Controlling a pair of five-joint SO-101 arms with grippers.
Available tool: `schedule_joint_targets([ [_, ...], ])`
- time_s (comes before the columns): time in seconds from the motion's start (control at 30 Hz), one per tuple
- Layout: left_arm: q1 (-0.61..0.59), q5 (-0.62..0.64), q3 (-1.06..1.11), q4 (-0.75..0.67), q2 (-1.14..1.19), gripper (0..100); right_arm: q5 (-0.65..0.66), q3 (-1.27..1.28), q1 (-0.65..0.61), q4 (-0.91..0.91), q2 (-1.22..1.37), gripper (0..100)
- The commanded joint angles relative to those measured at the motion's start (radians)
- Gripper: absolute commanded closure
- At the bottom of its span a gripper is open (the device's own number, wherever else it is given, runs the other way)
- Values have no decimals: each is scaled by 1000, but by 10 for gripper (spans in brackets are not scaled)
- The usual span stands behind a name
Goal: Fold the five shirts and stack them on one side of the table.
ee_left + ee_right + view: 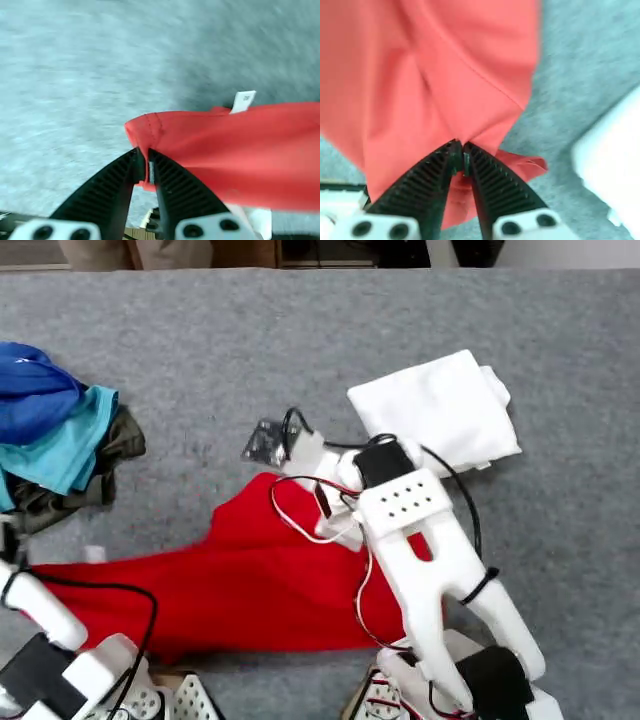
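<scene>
Over at the left edge of the grey table (300, 340), a heap of loose shirts (55, 435) in blue, teal and olive sits well out beyond the left pincer (146, 167). That pincer is clenched on a hemmed corner of the red shirt (230, 580), with the cloth pinched between its black ribbed jaws. A small white tag (244, 101) sticks up from the fabric a little past its tips. From there the red shirt stretches across the near side of the table to the right pincer (461, 155), which is closed tight on a gathered fold of the same cloth. Beyond that pincer and off to its right lies a folded white shirt (435, 415), flat on the table, with a strip of grey between it and the red one.
</scene>
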Motion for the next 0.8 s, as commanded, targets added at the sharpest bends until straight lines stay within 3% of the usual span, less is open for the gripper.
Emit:
schedule_joint_targets([
  [0.0,-130,5,-138,-5,-10,981,-63,-116,1,-5,-12,876],
  [0.17,-239,-83,-176,-3,-10,981,-63,-228,7,-8,94,773],
  [0.37,-262,-196,-98,6,-10,981,-81,-435,4,-12,257,807],
  [0.5,-241,-290,-61,101,-7,981,-186,-611,-16,-68,455,868],
  [0.77,-215,-273,-51,117,-2,981,-247,-949,-162,54,975,892],
])
